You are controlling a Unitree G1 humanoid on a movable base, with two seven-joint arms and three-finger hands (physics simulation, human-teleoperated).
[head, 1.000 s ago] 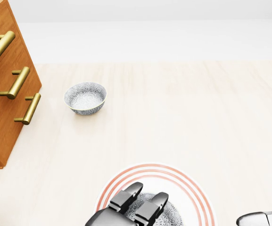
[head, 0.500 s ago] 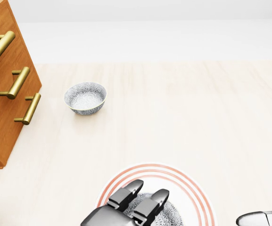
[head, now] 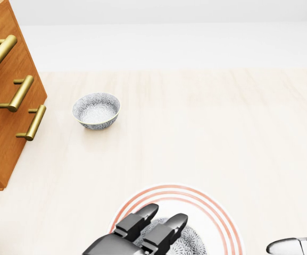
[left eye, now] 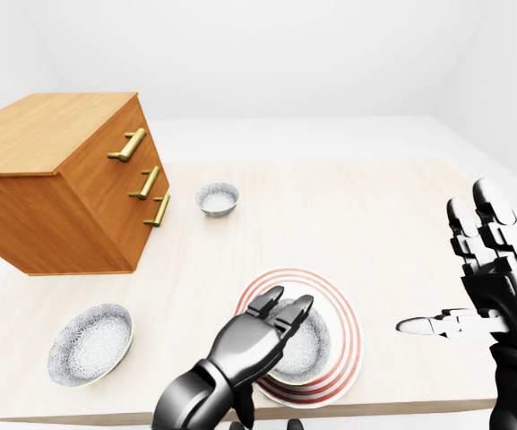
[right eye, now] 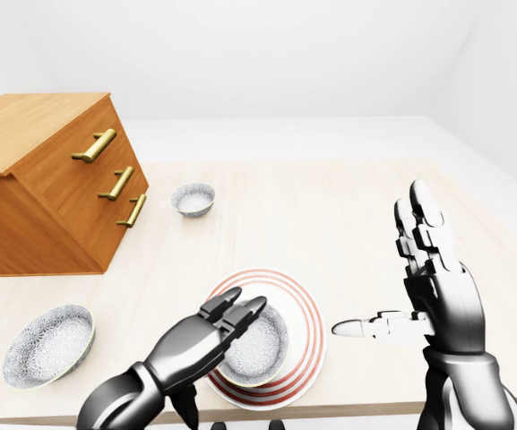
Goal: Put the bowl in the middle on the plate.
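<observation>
Three patterned bowls (left eye: 217,198) on the wooden table (left eye: 374,224): the middle bowl (right eye: 260,345) sits on the red-ringed plate (right eye: 310,327), the left hand (right eye: 191,349) laying straightened fingers (right eye: 236,315) loosely over its rim, not clasping. And the right hand (right eye: 442,300) hovers splayed wide, well right of the plate.

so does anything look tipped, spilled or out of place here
Nothing stands out. The bowl sits upright on the plate, the left hand open over its rim. The small bowl and the wide bowl stand upright on the table; nothing spilled.
</observation>
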